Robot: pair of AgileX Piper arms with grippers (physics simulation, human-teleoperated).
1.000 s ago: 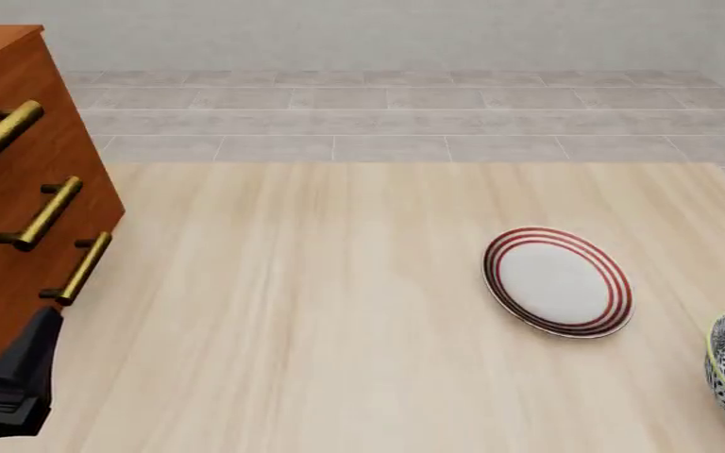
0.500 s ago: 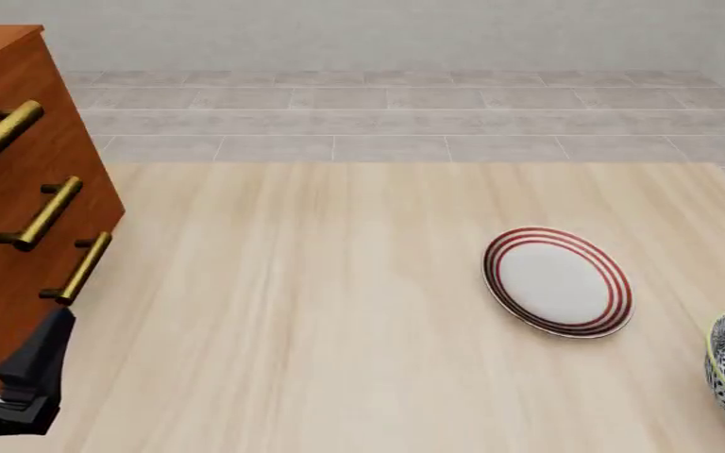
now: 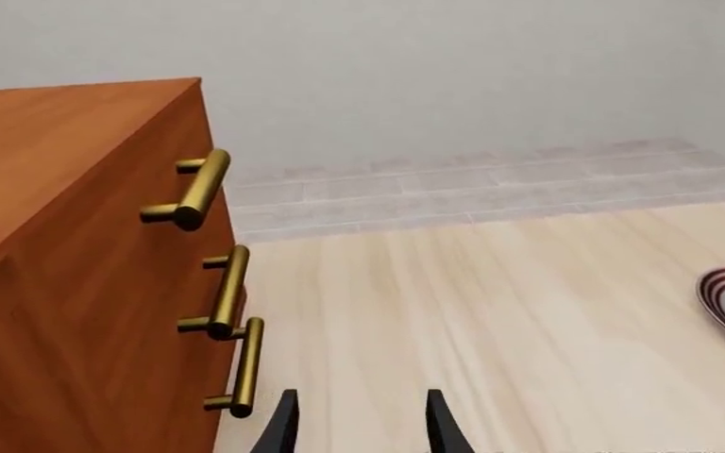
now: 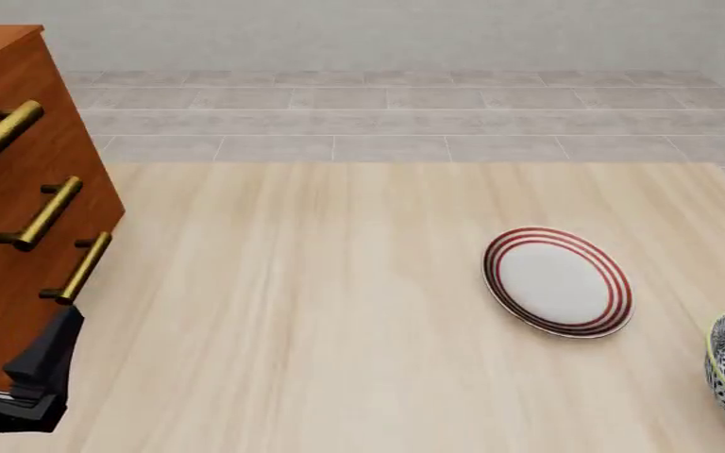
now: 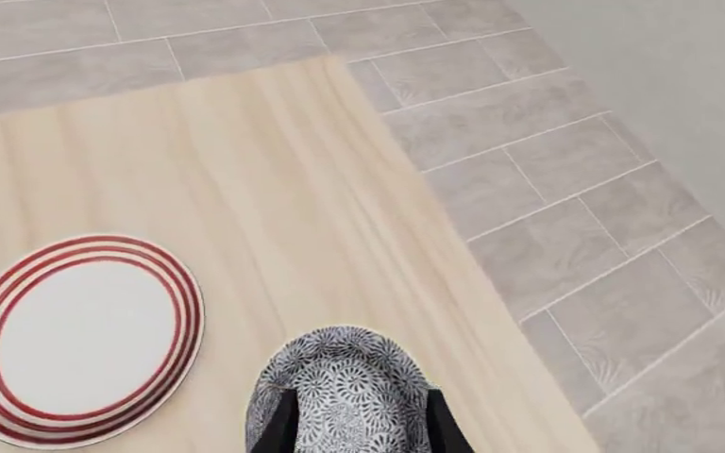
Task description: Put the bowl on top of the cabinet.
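Table pale wood; grey tiled floor beyond.

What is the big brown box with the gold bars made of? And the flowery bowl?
The cabinet looks like reddish varnished wood, with visible grain. Its handles look like brass, gold and shiny. The bowl seems glazed ceramic, with its painted black-and-white pattern, though a render cannot confirm that.

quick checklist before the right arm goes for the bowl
1. Bowl upright on table: ok.
2. Right gripper lined up over bowl, fingers straddling its near part: ok.
3. Right gripper closed on bowl: cannot tell.
4. Plate apart from bowl: ok.
5. Cabinet top free of objects where visible: ok.
6. Left gripper open, holding nothing, close to cabinet front: ok, but watch it.
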